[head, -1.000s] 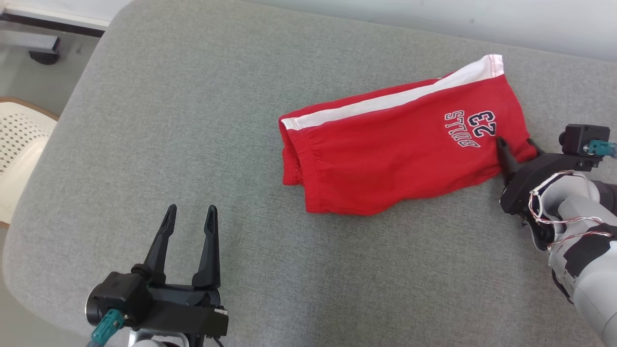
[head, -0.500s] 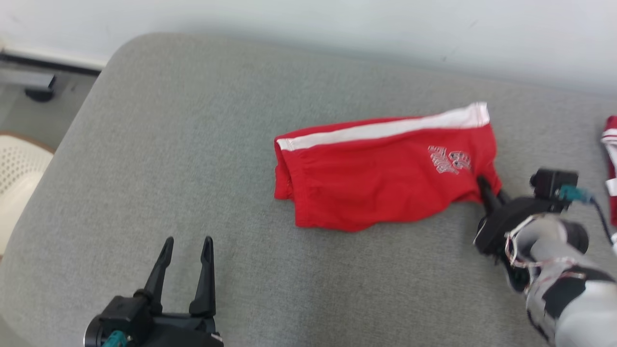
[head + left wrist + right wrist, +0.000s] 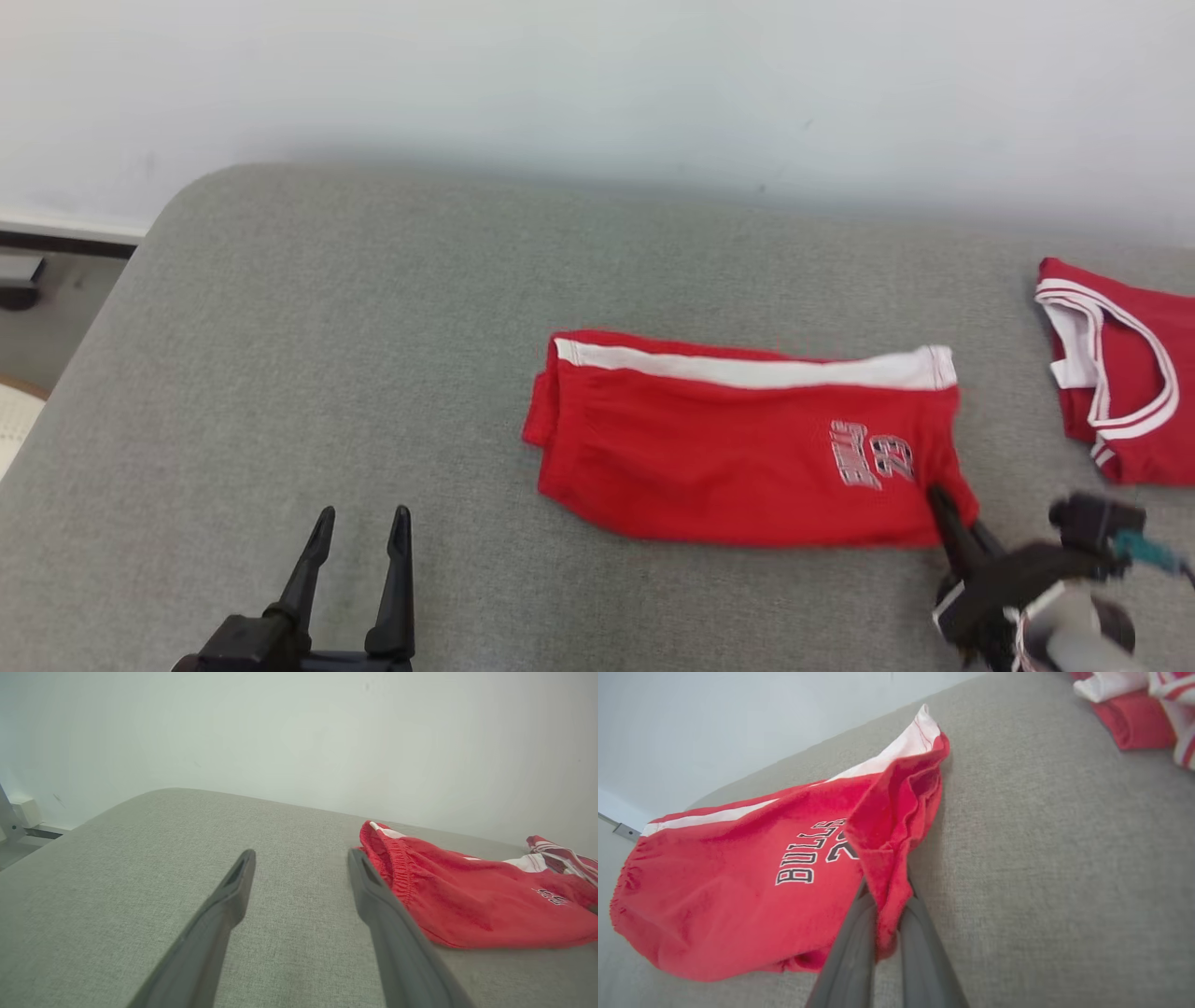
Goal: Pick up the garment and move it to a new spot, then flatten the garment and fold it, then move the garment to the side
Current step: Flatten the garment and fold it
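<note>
In the head view, the red jersey (image 3: 1134, 392) runs off the right edge. The writing on the red shorts (image 3: 728, 457) is too blurry to read there. Bunched cloth hides the tips of the right gripper (image 3: 889, 900).

Our left gripper (image 3: 363, 513): low at lower left of head view, black body cut by bottom edge, two long fingers pointing up frame, spread wide apart.

Our right gripper (image 3: 936, 497): lower right of head view, fingers angled up and toward our left, pressed together, pinching corner of garment (image 3: 738, 457).

Our right wrist (image 3: 1074, 644): pale, at bottom edge, blurred.
</note>
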### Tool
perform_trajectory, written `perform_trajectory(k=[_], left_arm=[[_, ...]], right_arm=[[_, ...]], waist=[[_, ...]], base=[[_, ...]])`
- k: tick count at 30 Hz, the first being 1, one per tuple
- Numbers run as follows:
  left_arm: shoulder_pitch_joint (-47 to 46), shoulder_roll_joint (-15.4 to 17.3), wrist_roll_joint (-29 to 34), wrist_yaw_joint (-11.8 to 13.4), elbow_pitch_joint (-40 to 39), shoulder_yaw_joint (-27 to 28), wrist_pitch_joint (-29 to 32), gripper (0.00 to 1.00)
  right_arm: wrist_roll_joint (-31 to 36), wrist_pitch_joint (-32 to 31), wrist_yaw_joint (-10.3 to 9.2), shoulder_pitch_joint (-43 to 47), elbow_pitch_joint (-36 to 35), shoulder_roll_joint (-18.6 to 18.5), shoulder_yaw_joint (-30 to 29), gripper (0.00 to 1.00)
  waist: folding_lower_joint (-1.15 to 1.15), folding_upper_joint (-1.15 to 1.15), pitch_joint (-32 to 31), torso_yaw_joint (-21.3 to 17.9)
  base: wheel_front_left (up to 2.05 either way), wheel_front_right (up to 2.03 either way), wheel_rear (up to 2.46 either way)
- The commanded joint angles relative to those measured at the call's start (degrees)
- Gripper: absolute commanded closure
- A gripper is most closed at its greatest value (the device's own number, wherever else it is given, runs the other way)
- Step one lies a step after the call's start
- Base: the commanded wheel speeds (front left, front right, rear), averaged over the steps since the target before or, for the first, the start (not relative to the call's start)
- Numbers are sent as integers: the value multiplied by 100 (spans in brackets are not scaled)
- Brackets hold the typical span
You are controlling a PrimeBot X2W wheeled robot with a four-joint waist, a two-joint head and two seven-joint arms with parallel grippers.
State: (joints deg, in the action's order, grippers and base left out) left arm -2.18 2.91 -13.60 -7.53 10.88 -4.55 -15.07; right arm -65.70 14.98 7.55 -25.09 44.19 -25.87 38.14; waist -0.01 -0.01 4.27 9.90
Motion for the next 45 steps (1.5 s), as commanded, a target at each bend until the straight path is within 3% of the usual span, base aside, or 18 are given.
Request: perform_trajectory(k=[1,7,8,9,10,23,34,38,40,41,45], left_arm=[[51,-3,40,10,-22,9,-18,0],[123,-4,3,10,-52,59,-18,0],[95,-1,4,10,-37,60,-18,0],[66,-2,5,10,-23,58,-18,0],[53,-2,7,10,-3,54,-18,0],[365,9,380,10,-100,88,-18,0],[473,65,445,10,73,1,-18,0],[433,59,428,10,83,10,-18,0],[415,59,440,10,97,-6,-18,0],[403,60,448,10,99,-7,-18,0],[419,59,479,10,124,13,-18,0]], right_arm=[[-80,19,-11,228,-82,41,-98,100],[202,21,-11,900,-461,151,-428,100],[282,22,-11,907,-465,158,-508,77],[392,21,-11,912,-461,181,-570,15],[476,22,-11,929,-443,217,-621,0],[1219,-136,-11,599,-31,412,-1244,0],[1405,-597,-11,-25,1525,935,-1350,0],[1295,-799,-11,-154,1768,1076,-1343,0],[1294,-874,-11,-192,1766,1101,-1265,86],[1277,-874,-11,-200,1750,1104,-1243,100],[1214,-773,-11,-218,1741,1055,-1204,100]], waist=[[1,1,-76,-88],[1,1,-18,-268],[1,1,-9,-293],[1,1,-12,-312],[1,1,-31,-325],[1,1,-286,-338],[1,1,-330,-143],[1,1,-276,-71],[1,1,-238,-50],[1,1,-223,-46],[1,1,-209,-75]], base=[[0,0,0],[0,0,0],[0,0,0],[0,0,0],[0,0,0],[0,0,0],[0,0,0],[0,0,0],[0,0,0],[0,0,0],[0,0,0]])
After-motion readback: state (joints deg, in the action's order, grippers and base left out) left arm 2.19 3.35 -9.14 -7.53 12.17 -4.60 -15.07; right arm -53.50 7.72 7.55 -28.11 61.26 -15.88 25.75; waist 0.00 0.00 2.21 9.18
